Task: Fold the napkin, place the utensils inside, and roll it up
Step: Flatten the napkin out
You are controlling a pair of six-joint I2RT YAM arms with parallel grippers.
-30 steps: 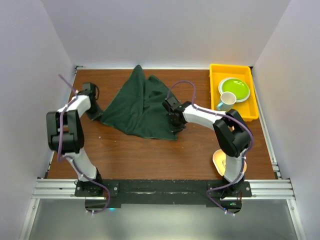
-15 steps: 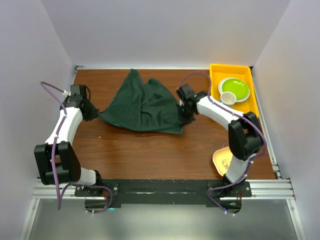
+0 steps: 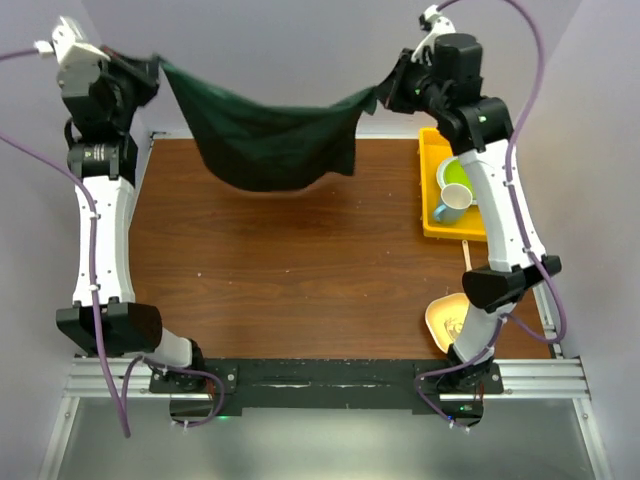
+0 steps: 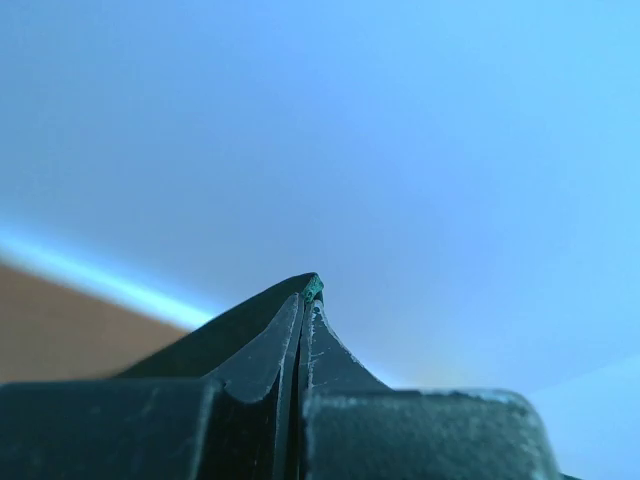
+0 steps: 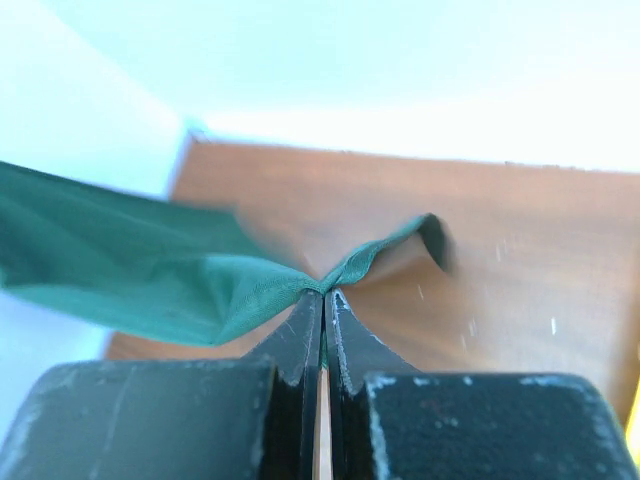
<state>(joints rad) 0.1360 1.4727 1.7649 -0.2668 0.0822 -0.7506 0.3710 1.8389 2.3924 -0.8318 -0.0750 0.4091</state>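
Observation:
The dark green napkin (image 3: pixel 270 140) hangs in the air over the far part of the table, stretched between both raised grippers and sagging in the middle. My left gripper (image 3: pixel 155 68) is shut on its left corner; in the left wrist view only a green tip (image 4: pixel 312 286) shows between the shut fingers (image 4: pixel 305 300). My right gripper (image 3: pixel 385 95) is shut on the right corner; the right wrist view shows cloth (image 5: pixel 150 285) spreading left from the shut fingers (image 5: pixel 323 296). A thin pale beige stick (image 3: pixel 466 252), seemingly the spoon's handle, lies in front of the yellow tray.
The yellow tray (image 3: pixel 432 190) at the far right holds a green plate (image 3: pixel 458 172) and a white cup (image 3: pixel 452 203). A beige dish (image 3: pixel 440 318) sits near the right arm's base. White walls enclose the brown table (image 3: pixel 300 270).
Both arms have risen steeply and moved apart, lifting the napkin off the table and pulling it taut in the air. It lay crumpled on the table before.

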